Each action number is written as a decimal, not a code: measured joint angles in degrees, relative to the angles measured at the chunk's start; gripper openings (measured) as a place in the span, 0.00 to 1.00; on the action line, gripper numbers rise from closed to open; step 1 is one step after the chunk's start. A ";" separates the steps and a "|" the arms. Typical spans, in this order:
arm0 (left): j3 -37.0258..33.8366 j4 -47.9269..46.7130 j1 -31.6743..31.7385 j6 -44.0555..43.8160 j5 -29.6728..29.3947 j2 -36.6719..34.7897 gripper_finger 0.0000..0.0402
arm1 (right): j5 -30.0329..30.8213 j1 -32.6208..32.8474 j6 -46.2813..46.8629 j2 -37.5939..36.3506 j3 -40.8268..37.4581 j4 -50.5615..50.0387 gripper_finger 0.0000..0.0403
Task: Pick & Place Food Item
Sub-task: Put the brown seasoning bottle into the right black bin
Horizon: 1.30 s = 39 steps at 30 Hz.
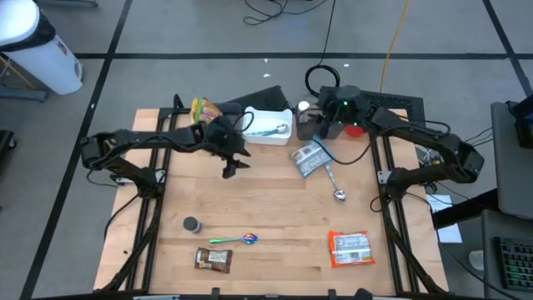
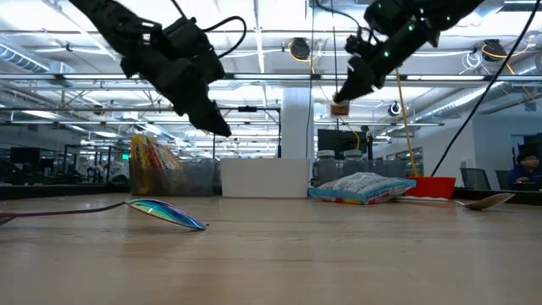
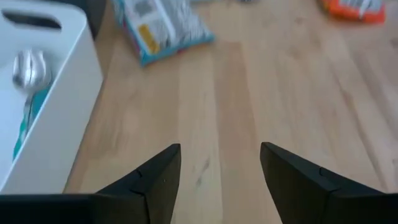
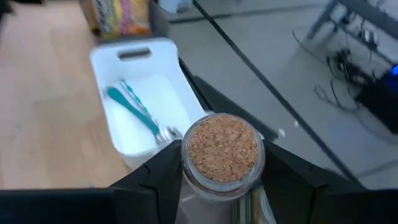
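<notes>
A small glass jar with a cork lid (image 4: 222,149) is up in the air over the table's far edge, just right of the white bin (image 1: 271,125), with my right gripper (image 4: 222,163) shut on it. In the low view the jar (image 2: 340,107) hangs high above the tabletop. My left gripper (image 3: 221,165) is open with nothing between its fingers. It hovers above bare wood in front of the bin, slanting down (image 1: 231,165). A blue-and-white packet (image 1: 308,158) lies flat on the table right of it. My right gripper pinches the jar between its two fingers, one on each side of the glass just under the cork lid (image 4: 186,163). The fingers slant down from the table's right side. The jar stands roughly upright, lid up, lifted clear of the table.
The white bin holds a teal-handled utensil (image 4: 134,109). A yellow snack bag (image 1: 202,108) stands left of the bin. A metal spoon (image 1: 336,185), an orange packet (image 1: 350,248), a brown bar (image 1: 212,259), a colourful spoon (image 1: 236,240) and a small dark cap (image 1: 192,224) lie on the table.
</notes>
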 joint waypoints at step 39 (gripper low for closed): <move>-3.80 25.33 -8.07 -4.37 -0.68 -0.02 0.56 | -9.05 -6.13 10.28 18.54 -11.41 26.71 0.42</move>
